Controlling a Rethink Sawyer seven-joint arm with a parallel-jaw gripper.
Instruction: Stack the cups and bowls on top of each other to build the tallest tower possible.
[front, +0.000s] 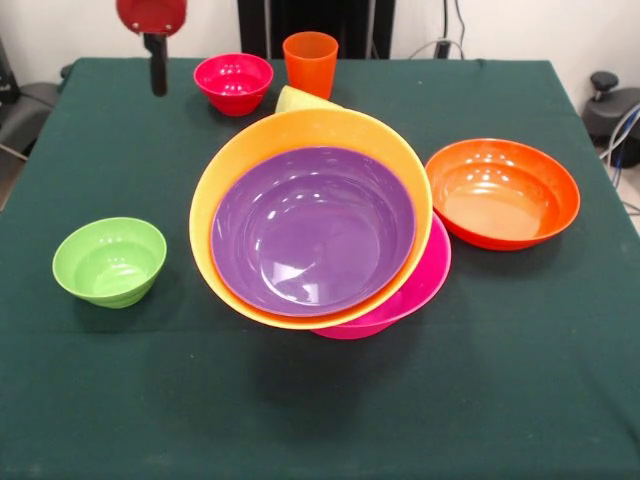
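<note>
Tower (312, 225) sat mid-bench, tilted; the glossy, light, slippery orange-red bowl (503, 193) to its side probably wanted a rim pinch; end effector (157, 66) far back, grip state unclear.

Purple bowl (312, 232) nested in tilted yellow-orange bowl (250, 160) on pink bowl (420, 285); orange cup (310, 64) upright behind.

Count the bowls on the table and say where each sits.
6 visible. Small glossy red plastic bowl far left; small green bowl near left; large orange-red bowl right; centre nest: purple bowl inside yellow-orange bowl over pink bowl. More may hide inside the nest.
</note>
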